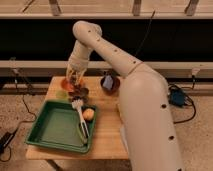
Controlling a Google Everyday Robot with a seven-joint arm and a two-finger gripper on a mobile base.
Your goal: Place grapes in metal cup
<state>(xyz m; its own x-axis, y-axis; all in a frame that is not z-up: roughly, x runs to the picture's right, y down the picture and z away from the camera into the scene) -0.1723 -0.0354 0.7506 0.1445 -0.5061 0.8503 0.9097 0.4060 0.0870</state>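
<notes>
My gripper (75,80) hangs down from the arm over the back left of the wooden table (107,120). It is just above the metal cup (80,93), a small dark round cup in front of the orange bowl (66,83). A dark lump at the gripper's tip may be the grapes. It merges with the dark cup, so I cannot tell whether the grapes are held or lie in the cup.
A small light-green cup (61,94) stands left of the metal cup. A dark brown bowl (111,83) with something blue in it stands to the right. A green tray (55,127) at the front left holds a white brush (80,117) and a yellow-orange piece (88,114). My arm covers the table's right side.
</notes>
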